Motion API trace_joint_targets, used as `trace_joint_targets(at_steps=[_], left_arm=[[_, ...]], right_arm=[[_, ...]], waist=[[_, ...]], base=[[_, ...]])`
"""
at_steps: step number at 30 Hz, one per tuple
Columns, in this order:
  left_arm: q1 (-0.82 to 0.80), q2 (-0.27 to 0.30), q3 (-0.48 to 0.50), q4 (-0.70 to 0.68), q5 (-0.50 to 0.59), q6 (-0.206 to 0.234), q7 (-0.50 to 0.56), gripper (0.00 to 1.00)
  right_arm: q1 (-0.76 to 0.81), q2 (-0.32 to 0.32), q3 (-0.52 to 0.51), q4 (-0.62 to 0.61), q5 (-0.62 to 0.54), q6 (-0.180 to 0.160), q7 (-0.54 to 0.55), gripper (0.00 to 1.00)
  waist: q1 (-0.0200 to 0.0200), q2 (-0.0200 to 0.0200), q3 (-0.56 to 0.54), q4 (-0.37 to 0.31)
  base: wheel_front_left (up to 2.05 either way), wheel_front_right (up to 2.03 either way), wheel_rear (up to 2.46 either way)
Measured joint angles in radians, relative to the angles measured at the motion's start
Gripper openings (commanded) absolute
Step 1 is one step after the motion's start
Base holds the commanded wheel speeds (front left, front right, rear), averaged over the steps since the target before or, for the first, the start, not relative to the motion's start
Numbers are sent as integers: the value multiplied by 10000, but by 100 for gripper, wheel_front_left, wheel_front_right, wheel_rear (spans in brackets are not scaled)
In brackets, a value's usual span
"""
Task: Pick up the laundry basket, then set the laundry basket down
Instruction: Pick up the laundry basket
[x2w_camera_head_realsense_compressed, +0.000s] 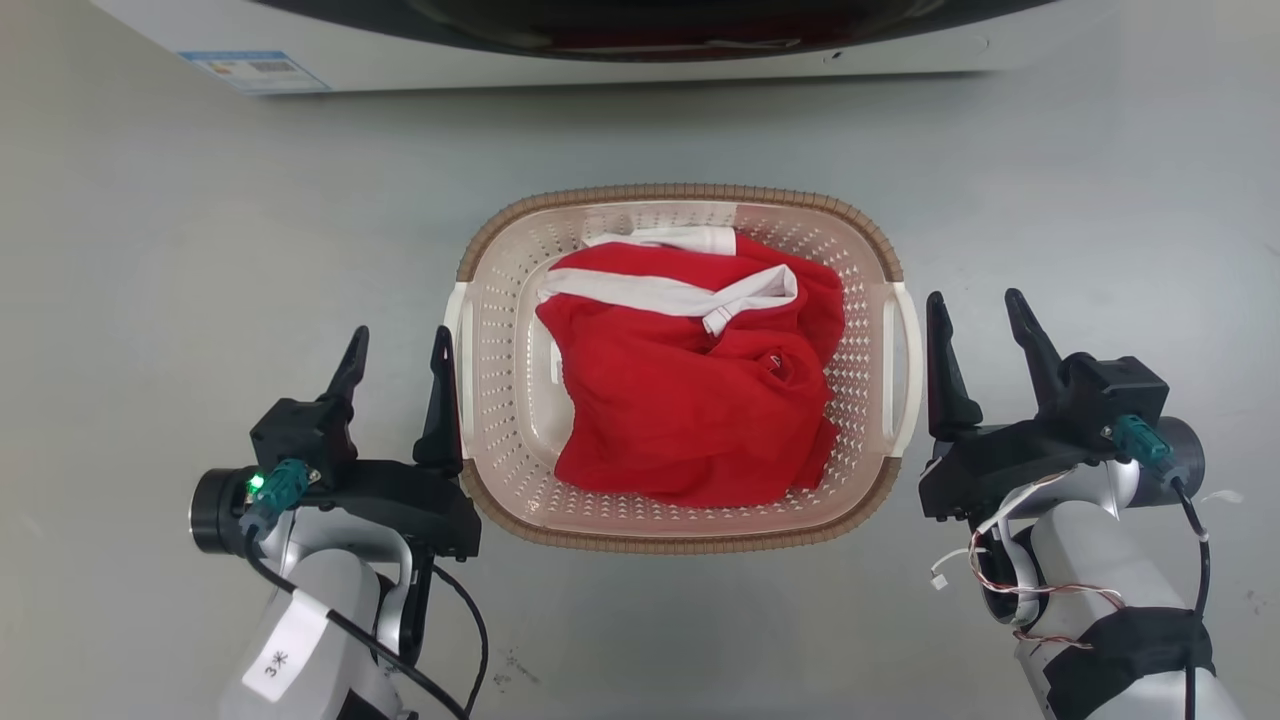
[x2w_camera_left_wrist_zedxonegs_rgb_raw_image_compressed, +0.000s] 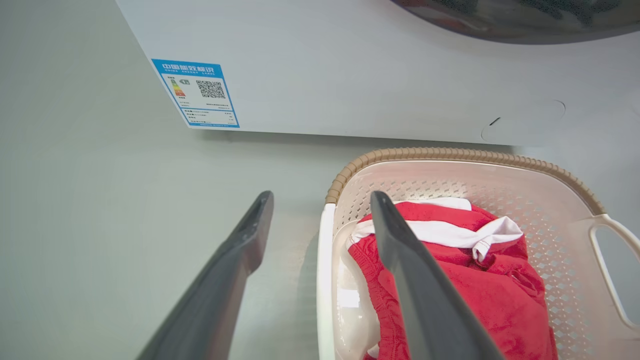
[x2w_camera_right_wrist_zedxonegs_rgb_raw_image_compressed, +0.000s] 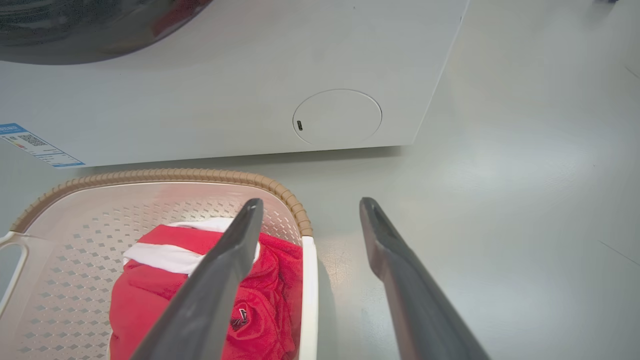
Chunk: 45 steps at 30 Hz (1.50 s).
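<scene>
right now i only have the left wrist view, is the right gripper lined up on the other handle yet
Observer: The right gripper is open beside the laundry basket. In the head view both its fingers show outside the right handle.
Operator: and my left one, over the handle or outside it
Observer: From the head view the left gripper is open, with its inner finger right at the left handle and its outer finger over the floor.
Operator: is the load hanging over the near side
Observer: No, the red garment lies inside the walls and the near rim is bare.
</scene>
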<state>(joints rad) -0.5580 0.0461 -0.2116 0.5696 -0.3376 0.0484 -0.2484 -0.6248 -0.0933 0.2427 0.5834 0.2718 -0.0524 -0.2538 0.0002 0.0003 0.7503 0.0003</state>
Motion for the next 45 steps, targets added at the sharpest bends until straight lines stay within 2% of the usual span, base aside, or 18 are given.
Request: trace_joint_targets(at_steps=[16,45], left_arm=[[-716,-77,-364,1615,-132,-408,-2,100],[-2214,-138,-882,3703,-514,-575,-6,100]], right_arm=[[-489,148,136,1340,4,159,0,100],[-1534,244,529,2623,19,324,-2,100]], waist=[[-1,-2,567,-36],[-1,-3,1966,-29]], base=[[0,0,0],[0,0,0]])
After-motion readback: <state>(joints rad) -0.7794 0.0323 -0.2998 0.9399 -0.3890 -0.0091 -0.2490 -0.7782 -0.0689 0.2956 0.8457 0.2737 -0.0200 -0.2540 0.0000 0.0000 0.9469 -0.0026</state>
